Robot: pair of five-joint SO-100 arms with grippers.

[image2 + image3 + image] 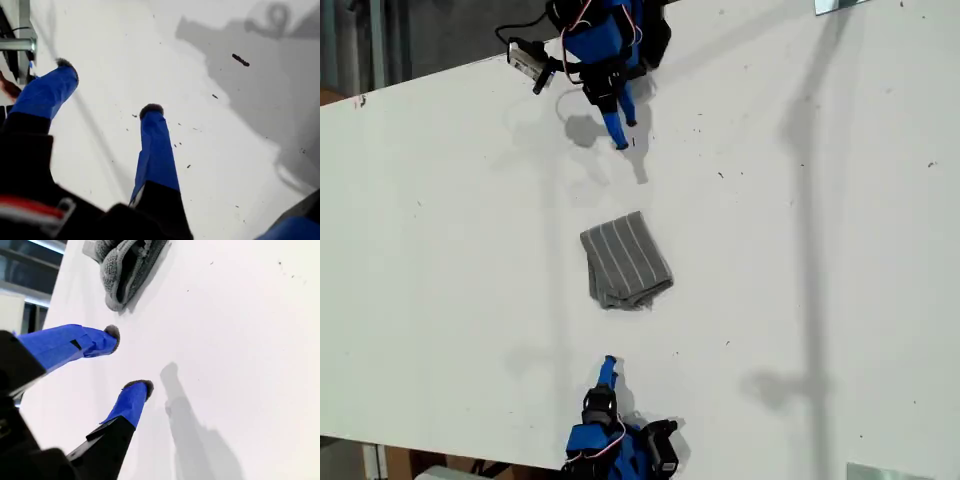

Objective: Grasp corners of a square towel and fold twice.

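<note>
The towel (625,262) lies folded small at the exterior view's centre; we judge both folds done. Our first gripper (107,87) and second gripper (131,360) stand parted, empty.

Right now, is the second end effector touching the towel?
Apart. The second wrist view shows bare table between my second end effector and the towel; its fingertips hold nothing. The exterior view shows the towel lying clear of both arms.

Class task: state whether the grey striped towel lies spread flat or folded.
Folded. The towel is a small compact block, and the second wrist view shows stacked layers at its edge.
</note>
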